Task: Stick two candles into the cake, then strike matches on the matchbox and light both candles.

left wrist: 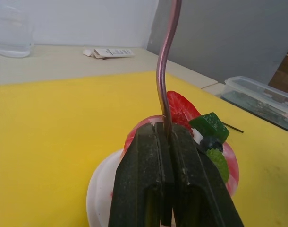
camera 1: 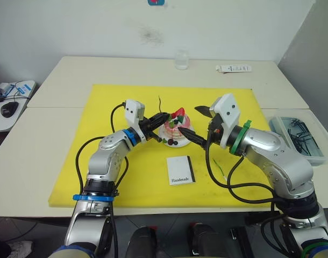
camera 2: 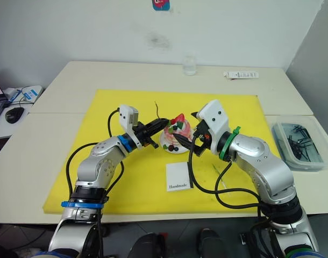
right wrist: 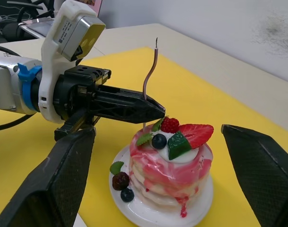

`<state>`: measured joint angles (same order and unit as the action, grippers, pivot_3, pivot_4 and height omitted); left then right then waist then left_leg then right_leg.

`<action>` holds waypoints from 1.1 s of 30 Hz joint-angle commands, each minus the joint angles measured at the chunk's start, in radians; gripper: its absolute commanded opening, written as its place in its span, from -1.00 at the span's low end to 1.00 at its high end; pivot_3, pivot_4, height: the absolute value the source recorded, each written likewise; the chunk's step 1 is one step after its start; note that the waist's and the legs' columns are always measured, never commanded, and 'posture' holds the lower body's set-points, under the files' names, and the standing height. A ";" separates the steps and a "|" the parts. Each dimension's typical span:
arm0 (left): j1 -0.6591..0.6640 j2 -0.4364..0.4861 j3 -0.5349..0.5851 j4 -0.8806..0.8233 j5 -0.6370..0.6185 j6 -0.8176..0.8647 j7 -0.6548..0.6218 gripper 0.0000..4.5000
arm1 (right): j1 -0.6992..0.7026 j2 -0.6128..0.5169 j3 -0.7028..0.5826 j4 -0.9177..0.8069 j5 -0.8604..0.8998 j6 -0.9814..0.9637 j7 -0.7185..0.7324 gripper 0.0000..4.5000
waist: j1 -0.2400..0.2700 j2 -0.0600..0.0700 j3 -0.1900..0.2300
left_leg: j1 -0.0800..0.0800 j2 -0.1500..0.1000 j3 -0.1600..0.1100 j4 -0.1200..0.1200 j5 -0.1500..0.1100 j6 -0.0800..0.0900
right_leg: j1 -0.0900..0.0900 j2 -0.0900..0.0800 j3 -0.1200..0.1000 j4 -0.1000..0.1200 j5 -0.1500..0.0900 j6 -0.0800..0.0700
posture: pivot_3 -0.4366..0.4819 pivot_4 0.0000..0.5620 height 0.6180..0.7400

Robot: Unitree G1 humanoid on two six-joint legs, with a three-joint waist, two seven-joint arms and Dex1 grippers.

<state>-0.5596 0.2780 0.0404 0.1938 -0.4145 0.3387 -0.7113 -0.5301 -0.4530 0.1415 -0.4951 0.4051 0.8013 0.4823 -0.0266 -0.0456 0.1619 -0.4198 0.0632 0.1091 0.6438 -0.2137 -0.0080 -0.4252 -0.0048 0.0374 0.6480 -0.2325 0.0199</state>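
On the yellow rectangular mat (camera 1: 121, 177), the right gripper (right wrist: 158, 177) spreads wide and empty around the small pink-and-white layered cake (right wrist: 171, 166) at mat centre. At the cake's 9 o'clock edge, the left gripper (left wrist: 164, 142) pinches a thin, curved, wire-like candle (right wrist: 149, 75) upright. The flat white matchbox (camera 1: 180, 170) lies at the cake's 6 o'clock. Risk: the slender candle may bend or slip sideways between the fingers when pressed down, or the cake could skid on its white plate (right wrist: 134, 205).

The white matchbox (camera 1: 180, 170) near the front edge of the yellow mat (camera 1: 105, 161) has the word "Handmade" on it.
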 commanded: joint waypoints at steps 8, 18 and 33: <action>0.007 -0.020 -0.040 0.001 0.062 -0.103 -0.013 -1.00 | -0.012 -0.017 -0.020 -0.026 -0.007 -0.012 0.005 0.98 | 0.000 0.000 0.000 | 0.000 0.000 0.000 0.000 0.000 0.000 | 0.000 0.000 0.000 0.000 0.000 0.000 | -0.05 -0.47 1.00; 0.026 -0.021 -0.058 0.004 0.091 -0.139 -0.020 -1.00 | -0.006 -0.020 -0.020 -0.035 -0.007 -0.009 0.001 0.98 | 0.000 0.000 0.000 | 0.000 0.000 0.000 0.000 0.000 0.000 | 0.000 0.000 0.000 0.000 0.000 0.000 | -0.05 -0.47 1.00; 0.021 -0.013 -0.034 -0.027 0.086 -0.128 -0.010 0.23 | -0.017 -0.024 -0.014 -0.023 -0.006 -0.013 0.010 1.00 | 0.000 0.000 0.000 | 0.000 0.000 0.000 0.000 0.000 0.000 | 0.000 0.000 0.000 0.000 0.000 0.000 | -0.05 -0.47 1.00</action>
<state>-0.5310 0.2623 0.0022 0.2040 -0.3240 0.2139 -0.7263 -0.5297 -0.4701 0.1415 -0.4962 0.4048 0.8014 0.4861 -0.0266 -0.0456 0.1619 -0.4199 0.0632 0.1090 0.6440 -0.2137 -0.0080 -0.4251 -0.0048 0.0373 0.6479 -0.2323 0.0203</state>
